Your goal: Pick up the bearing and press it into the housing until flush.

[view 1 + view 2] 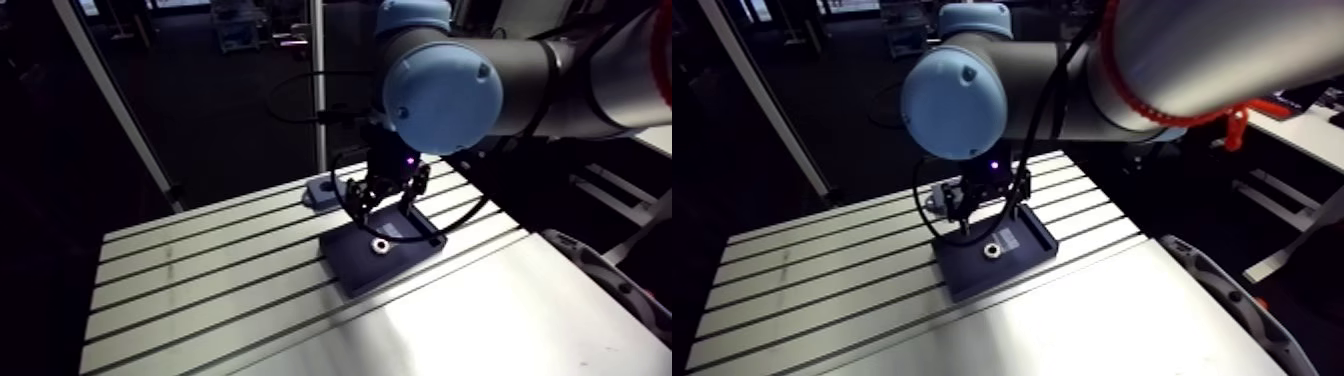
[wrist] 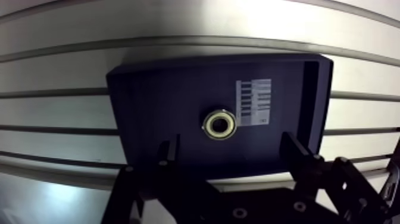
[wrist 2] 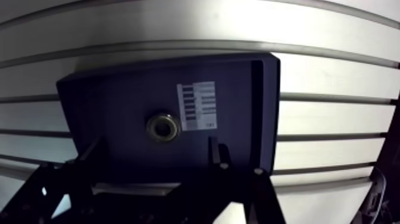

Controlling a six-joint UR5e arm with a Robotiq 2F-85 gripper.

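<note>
A small ring-shaped metal bearing [image 2: 219, 125] lies flat on a dark rectangular tray [image 2: 155, 95], beside a white label [image 2: 253, 102]. My gripper [image 2: 232, 152] hangs open just above the tray. Its two dark fingers [image 2: 169, 152] stand wide apart with nothing between them, and the bearing sits slightly ahead of the gap. In the arm view the gripper [image 1: 385, 205] hovers over the bearing [image 1: 380, 243]. A small blue-grey housing block [image 1: 325, 190] stands on the table behind the tray, partly hidden by the wrist, and does not show in the wrist view.
The tray [image 1: 350, 270] rests on the slotted aluminium table [image 1: 200, 280], with a raised rim along one side. A smooth plate [image 1: 480, 320] covers the table's near right part. An upright post [image 1: 318, 100] rises behind the housing.
</note>
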